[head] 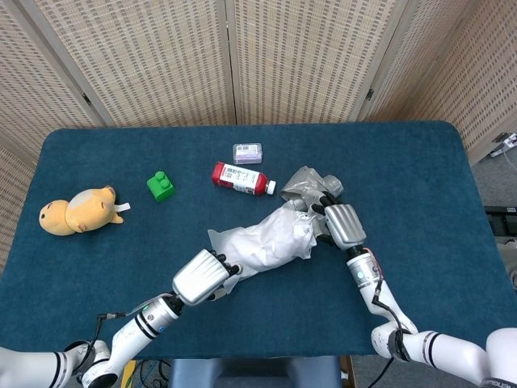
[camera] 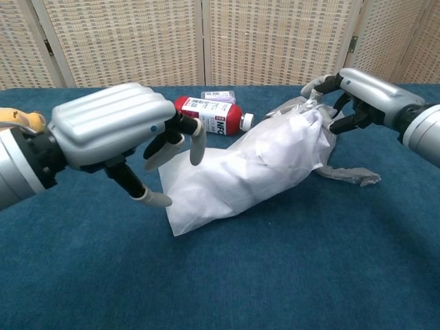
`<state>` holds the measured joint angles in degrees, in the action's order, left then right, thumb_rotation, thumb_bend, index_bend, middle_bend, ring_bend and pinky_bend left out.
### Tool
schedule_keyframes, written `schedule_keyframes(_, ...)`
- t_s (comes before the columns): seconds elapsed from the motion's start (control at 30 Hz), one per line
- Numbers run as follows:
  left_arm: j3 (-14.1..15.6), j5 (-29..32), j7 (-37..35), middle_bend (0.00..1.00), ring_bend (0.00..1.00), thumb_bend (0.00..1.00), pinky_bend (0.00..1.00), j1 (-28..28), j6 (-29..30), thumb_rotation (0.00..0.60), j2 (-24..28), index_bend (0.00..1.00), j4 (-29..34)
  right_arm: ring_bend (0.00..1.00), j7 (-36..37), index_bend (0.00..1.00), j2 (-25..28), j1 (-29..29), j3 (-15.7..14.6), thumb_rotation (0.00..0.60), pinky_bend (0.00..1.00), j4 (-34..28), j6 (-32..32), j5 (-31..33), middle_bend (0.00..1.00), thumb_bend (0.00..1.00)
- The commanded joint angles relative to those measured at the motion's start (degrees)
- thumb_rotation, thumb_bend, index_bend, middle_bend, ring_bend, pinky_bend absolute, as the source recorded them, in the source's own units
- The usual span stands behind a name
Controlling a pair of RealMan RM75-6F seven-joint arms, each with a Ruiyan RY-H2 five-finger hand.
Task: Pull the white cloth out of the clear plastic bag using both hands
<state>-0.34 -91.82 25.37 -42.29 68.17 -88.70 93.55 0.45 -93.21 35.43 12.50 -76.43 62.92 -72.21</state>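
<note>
The white cloth (head: 266, 242) (camera: 254, 165) lies as a long bundle across the middle of the blue table, with the clear plastic bag (head: 305, 184) (camera: 347, 175) at its right end. The bag's crumpled loose end trails off at the bundle's far right end. My right hand (head: 343, 224) (camera: 361, 93) has its fingers curled around that far end, gripping the plastic. At the near left end, my left hand (head: 202, 276) (camera: 113, 130) hovers with its fingers spread. Its fingertips (camera: 196, 141) reach over the bundle's edge without a visible grip.
A red bottle (head: 239, 179) (camera: 213, 115) lies just behind the bundle, with a small clear box (head: 248, 152) (camera: 218, 96) beyond it. A green block (head: 161, 186) and a yellow plush toy (head: 77, 212) sit to the left. The table's front edge (head: 266, 356) is near my arms.
</note>
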Motion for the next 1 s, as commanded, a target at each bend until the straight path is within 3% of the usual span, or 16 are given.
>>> schedule_keyframes(0.03, -0.6, -0.2, -0.4, 0.78, 0.67, 0.02, 0.78, -0.3, -0.6, 0.600, -1.1, 0.49, -0.9, 0.14, 0.2, 0.70, -0.1, -0.1, 0.0, 0.600, 0.37, 0.2, -0.1, 0.0, 0.19, 0.66)
schedule_keyframes(1.0, -2.2, -0.4, -1.0, 0.77, 0.66, 0.02, 0.74, -1.3, -4.9, 0.600, -10.5, 0.56, -9.3, 0.14, 1.7, 0.70, -0.9, -0.4, 0.7, 0.600, 0.37, 1.2, -0.7, 0.0, 0.20, 0.66)
